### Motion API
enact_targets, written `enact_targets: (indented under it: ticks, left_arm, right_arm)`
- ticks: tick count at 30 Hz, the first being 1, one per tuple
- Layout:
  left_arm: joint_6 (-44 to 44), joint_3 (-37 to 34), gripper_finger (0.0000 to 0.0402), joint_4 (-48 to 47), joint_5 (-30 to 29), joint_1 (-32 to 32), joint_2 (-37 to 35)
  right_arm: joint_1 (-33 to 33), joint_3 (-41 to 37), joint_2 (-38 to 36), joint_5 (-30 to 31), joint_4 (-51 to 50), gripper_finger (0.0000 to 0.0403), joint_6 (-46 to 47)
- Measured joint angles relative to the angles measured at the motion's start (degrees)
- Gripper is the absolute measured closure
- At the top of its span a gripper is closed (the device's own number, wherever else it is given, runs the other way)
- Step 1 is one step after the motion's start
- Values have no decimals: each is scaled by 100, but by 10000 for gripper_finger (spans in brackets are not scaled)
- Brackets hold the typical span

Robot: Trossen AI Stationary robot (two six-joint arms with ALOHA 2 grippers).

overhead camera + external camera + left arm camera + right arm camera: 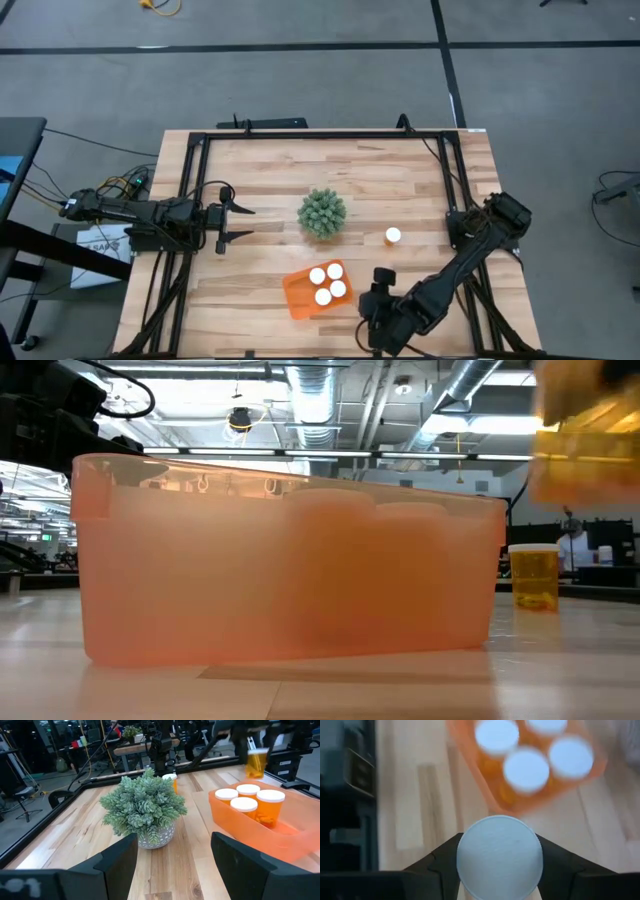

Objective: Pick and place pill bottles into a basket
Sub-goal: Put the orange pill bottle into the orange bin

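— While clamped on a pill bottle [499, 857], where does the right gripper [499, 862] sit?
— Just beside the basket [297, 296], off its right edge, near the table's [250, 190] front. Fingers pressed against both sides of the white cap.
— And the left gripper [245, 222]?
— Parked at the table's left side, fingers spread wide, holding nothing, facing the plant [322, 213].
— Other bottles?
— Four standing upright [328, 284] inside the basket; one loose bottle [393, 236] right of the plant.
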Motion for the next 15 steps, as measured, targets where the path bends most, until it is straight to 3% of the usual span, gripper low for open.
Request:
enact_targets:
  ticks: [7, 15]
  left_arm:
    - [-2, 2, 159, 1, 2, -2, 0]
    - [7, 1, 159, 1, 2, 0, -1]
  right_arm:
    - [-135, 651, 0, 498, 173, 215, -904]
    - [-484, 671, 0, 745, 1605, 212, -2235]
